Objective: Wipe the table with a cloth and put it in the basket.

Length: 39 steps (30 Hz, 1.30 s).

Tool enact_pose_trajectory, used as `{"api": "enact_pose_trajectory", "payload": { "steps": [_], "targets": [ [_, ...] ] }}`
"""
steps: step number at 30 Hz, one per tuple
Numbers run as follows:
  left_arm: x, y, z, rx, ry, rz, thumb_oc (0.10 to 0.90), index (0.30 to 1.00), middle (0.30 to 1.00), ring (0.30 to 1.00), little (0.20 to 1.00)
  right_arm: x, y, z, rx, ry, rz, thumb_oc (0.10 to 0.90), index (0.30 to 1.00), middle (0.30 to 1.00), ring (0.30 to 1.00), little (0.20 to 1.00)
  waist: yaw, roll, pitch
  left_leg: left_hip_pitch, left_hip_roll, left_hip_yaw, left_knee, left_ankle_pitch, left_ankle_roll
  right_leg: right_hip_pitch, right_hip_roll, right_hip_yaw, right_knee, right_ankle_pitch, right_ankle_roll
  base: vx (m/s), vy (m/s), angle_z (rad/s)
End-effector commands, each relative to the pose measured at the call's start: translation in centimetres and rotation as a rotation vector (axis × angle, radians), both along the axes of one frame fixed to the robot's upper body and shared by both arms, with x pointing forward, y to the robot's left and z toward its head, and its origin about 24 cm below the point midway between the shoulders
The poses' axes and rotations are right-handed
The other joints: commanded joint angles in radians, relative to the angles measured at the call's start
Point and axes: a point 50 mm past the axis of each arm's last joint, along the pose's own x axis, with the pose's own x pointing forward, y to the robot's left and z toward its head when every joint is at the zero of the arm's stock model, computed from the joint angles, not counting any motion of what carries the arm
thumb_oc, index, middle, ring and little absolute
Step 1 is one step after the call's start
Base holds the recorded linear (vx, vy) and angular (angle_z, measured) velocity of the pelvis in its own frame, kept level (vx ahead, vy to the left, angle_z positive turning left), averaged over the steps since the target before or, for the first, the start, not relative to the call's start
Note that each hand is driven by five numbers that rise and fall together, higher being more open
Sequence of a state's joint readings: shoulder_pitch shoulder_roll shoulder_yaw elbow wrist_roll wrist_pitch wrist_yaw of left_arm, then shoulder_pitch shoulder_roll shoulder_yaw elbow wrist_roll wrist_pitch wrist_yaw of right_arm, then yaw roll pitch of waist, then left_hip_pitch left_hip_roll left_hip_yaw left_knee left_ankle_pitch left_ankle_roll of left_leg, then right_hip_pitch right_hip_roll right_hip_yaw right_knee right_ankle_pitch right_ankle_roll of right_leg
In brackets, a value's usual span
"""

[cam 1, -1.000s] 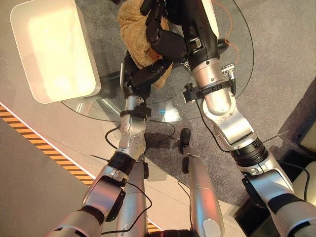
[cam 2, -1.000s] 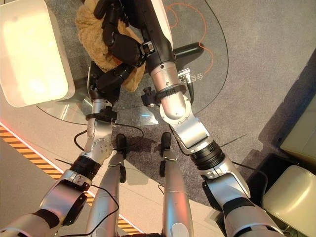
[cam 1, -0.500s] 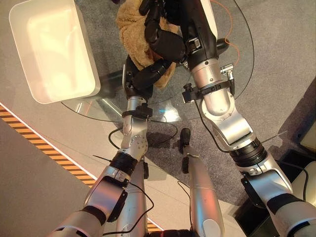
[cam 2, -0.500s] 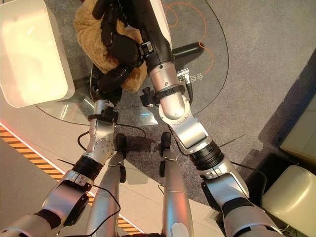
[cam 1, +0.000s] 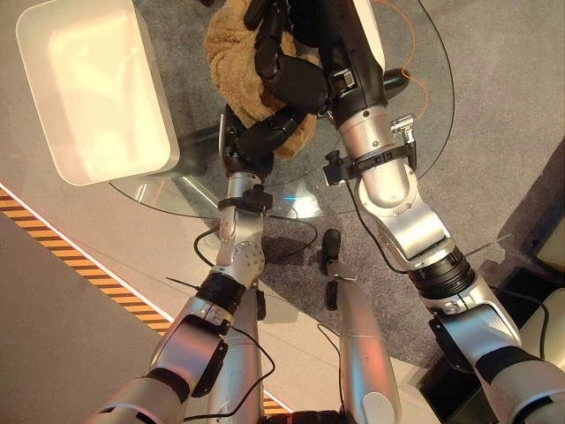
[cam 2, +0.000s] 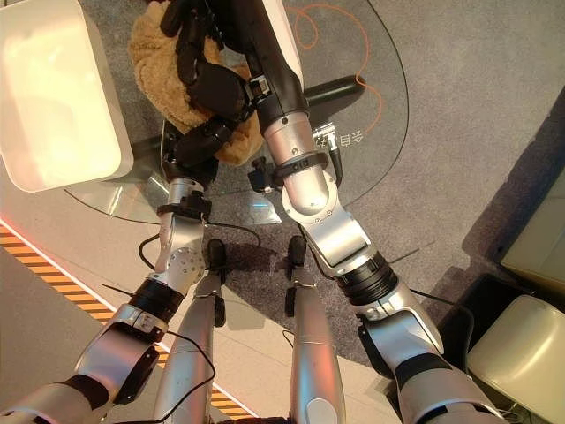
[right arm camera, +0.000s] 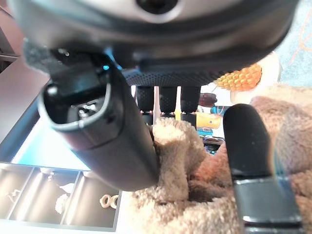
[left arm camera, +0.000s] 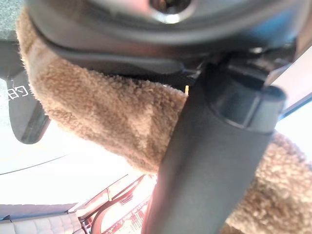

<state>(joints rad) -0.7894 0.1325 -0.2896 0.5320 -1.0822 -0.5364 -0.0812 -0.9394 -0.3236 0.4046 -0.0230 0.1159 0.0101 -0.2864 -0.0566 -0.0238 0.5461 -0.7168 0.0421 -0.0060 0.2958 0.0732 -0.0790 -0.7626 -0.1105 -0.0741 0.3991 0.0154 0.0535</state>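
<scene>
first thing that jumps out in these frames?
The shaggy brown cloth held up above the round glass table, with both dark hands on it: the right hand over its top, the left hand at its near edge. Next, the big white basket at the table's left.

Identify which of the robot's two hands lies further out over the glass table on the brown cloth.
The right hand: it lies on top of the brown cloth, further across the glass table, while the left hand grips the cloth's near edge.

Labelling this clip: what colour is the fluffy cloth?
Tan-brown fluffy cloth; clearest in the left eye view.
</scene>
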Motion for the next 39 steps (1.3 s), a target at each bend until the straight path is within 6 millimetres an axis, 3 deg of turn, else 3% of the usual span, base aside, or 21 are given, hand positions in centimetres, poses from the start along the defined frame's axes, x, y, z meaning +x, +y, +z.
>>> {"api": "enact_pose_trajectory", "payload": {
  "steps": [1, 2, 3, 6, 8, 11, 16, 17, 18, 19, 39],
  "targets": [
    [-1.3, -2.5, 5.9, -0.008, -0.308, -0.090, 0.100, 0.300, 0.300, 0.300, 0.200, -6.9, 1.3, 6.7, 0.173, -0.409, 0.248, 0.100, 0.300, 0.300, 0.300, 0.200, 0.013, -0.026, -0.026, 0.024, -0.086, 0.063, 0.032, -0.082, 0.047, 0.041, 0.111, -0.045, -0.006, -0.068, -0.029, 0.00, 0.000, 0.00],
    [-1.2, -2.5, 5.7, -0.052, -0.300, -0.128, 0.100, 0.300, 0.300, 0.300, 0.200, -6.8, 1.3, 6.6, 0.175, -0.404, 0.252, 0.232, 0.413, 0.413, 0.413, 0.332, 0.013, -0.026, -0.026, 0.024, -0.086, 0.062, 0.032, -0.082, 0.048, 0.041, 0.111, -0.045, -0.006, -0.068, -0.030, 0.00, 0.000, 0.00],
    [-1.2, -2.5, 5.6, -0.071, -0.300, -0.144, 0.100, 0.300, 0.300, 0.300, 0.200, -6.8, 1.3, 6.6, 0.172, -0.405, 0.252, 0.243, 0.422, 0.422, 0.422, 0.343, 0.013, -0.026, -0.026, 0.023, -0.086, 0.063, 0.033, -0.082, 0.048, 0.040, 0.112, -0.045, -0.005, -0.068, -0.030, 0.00, 0.000, 0.00],
    [-1.2, -2.6, 5.4, -0.108, -0.298, -0.173, 0.100, 0.300, 0.300, 0.300, 0.200, -6.8, 1.4, 6.5, 0.169, -0.403, 0.250, 0.160, 0.352, 0.352, 0.352, 0.260, 0.012, -0.026, -0.026, 0.023, -0.087, 0.062, 0.032, -0.082, 0.047, 0.039, 0.112, -0.044, -0.006, -0.069, -0.030, 0.00, 0.000, 0.00],
    [-1.2, -2.8, 5.3, -0.129, -0.295, -0.191, 0.100, 0.300, 0.300, 0.300, 0.200, -6.8, 1.5, 6.5, 0.170, -0.402, 0.248, 0.166, 0.356, 0.356, 0.356, 0.266, 0.012, -0.027, -0.026, 0.024, -0.087, 0.061, 0.030, -0.081, 0.047, 0.040, 0.113, -0.044, -0.007, -0.068, -0.030, 0.00, 0.000, 0.00],
    [-1.2, -2.9, 5.3, -0.134, -0.295, -0.200, 0.100, 0.300, 0.300, 0.300, 0.200, -6.7, 1.6, 6.5, 0.172, -0.399, 0.246, 0.199, 0.385, 0.385, 0.385, 0.299, 0.012, -0.027, -0.026, 0.027, -0.087, 0.062, 0.028, -0.082, 0.048, 0.042, 0.112, -0.043, -0.007, -0.069, -0.029, 0.00, 0.000, 0.00],
    [-1.2, -2.9, 5.2, -0.142, -0.295, -0.222, 0.100, 0.300, 0.300, 0.300, 0.200, -6.6, 1.4, 6.6, 0.180, -0.392, 0.243, 0.320, 0.488, 0.488, 0.488, 0.420, 0.013, -0.028, -0.026, 0.030, -0.088, 0.062, 0.032, -0.083, 0.048, 0.046, 0.111, -0.046, -0.006, -0.068, -0.029, 0.00, 0.000, 0.00],
    [-1.2, -2.9, 5.2, -0.139, -0.294, -0.220, 0.100, 0.300, 0.300, 0.300, 0.200, -6.5, 1.4, 6.6, 0.181, -0.390, 0.241, 0.460, 0.608, 0.608, 0.608, 0.560, 0.012, -0.028, -0.026, 0.031, -0.088, 0.062, 0.032, -0.083, 0.048, 0.047, 0.111, -0.046, -0.006, -0.068, -0.030, 0.00, 0.000, 0.00],
    [-1.2, -3.0, 5.2, -0.134, -0.296, -0.219, 0.100, 0.300, 0.300, 0.300, 0.200, -6.5, 1.4, 6.5, 0.184, -0.387, 0.238, 0.704, 0.818, 0.818, 0.818, 0.804, 0.012, -0.028, -0.026, 0.032, -0.089, 0.062, 0.031, -0.083, 0.048, 0.047, 0.111, -0.046, -0.007, -0.068, -0.030, 0.00, 0.000, 0.00],
    [-1.2, -3.0, 5.3, -0.135, -0.295, -0.220, 0.100, 0.300, 0.300, 0.300, 0.200, -6.4, 1.4, 6.5, 0.185, -0.385, 0.236, 0.800, 0.900, 0.900, 0.900, 0.900, 0.012, -0.027, -0.026, 0.032, -0.089, 0.062, 0.031, -0.083, 0.049, 0.047, 0.111, -0.046, -0.007, -0.068, -0.030, 0.00, 0.000, 0.00],
    [-1.1, -2.7, 5.1, -0.130, -0.292, -0.197, 0.100, 0.300, 0.300, 0.300, 0.200, -6.4, 0.5, 7.2, 0.227, -0.426, 0.176, 0.800, 0.900, 0.900, 0.900, 0.900, 0.009, -0.023, -0.026, 0.034, -0.090, 0.065, 0.024, -0.081, 0.050, 0.047, 0.109, -0.044, -0.014, -0.063, -0.031, 0.00, 0.000, 0.00]
  ]
}}
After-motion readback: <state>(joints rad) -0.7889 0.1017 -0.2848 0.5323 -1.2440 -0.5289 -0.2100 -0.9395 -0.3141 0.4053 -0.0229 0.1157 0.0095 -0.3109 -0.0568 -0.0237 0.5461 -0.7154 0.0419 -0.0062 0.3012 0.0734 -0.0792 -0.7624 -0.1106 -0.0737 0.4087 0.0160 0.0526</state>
